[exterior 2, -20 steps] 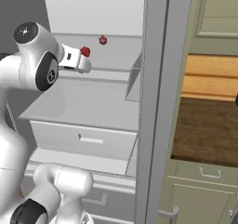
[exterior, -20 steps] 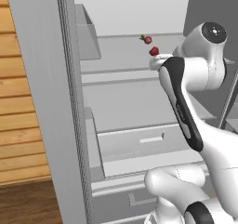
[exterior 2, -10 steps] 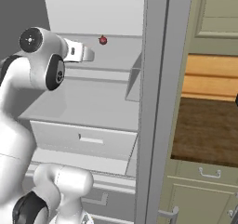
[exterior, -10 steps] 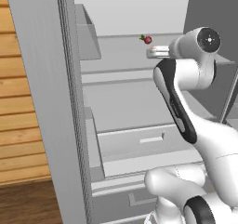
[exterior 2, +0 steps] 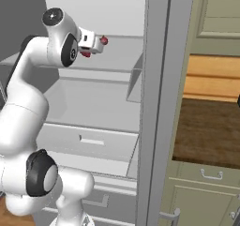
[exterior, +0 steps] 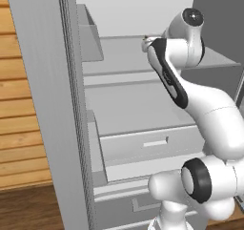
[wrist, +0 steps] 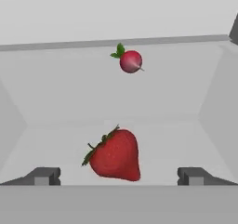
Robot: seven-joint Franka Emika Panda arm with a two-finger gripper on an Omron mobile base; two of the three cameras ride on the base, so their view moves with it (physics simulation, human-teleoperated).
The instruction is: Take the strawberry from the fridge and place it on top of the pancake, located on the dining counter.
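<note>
The fridge stands open in front of me, its pale shelves showing. A red strawberry with green leaves lies on the upper shelf, low in the hand view. My gripper is open, its two dark fingertips wide apart on either side of the strawberry and just short of it. In the right base view the gripper reaches over the shelf above the strawberry. The pancake is out of view.
A small red radish lies further back on the same shelf and also shows as radish. The open fridge door stands at my left. A dark-brown wooden countertop on a pale green base is at the right.
The arm has lifted and reached deeper into the fridge, and the hand has come forward over the shelf to the strawberry. The strawberry and radish stay put.
</note>
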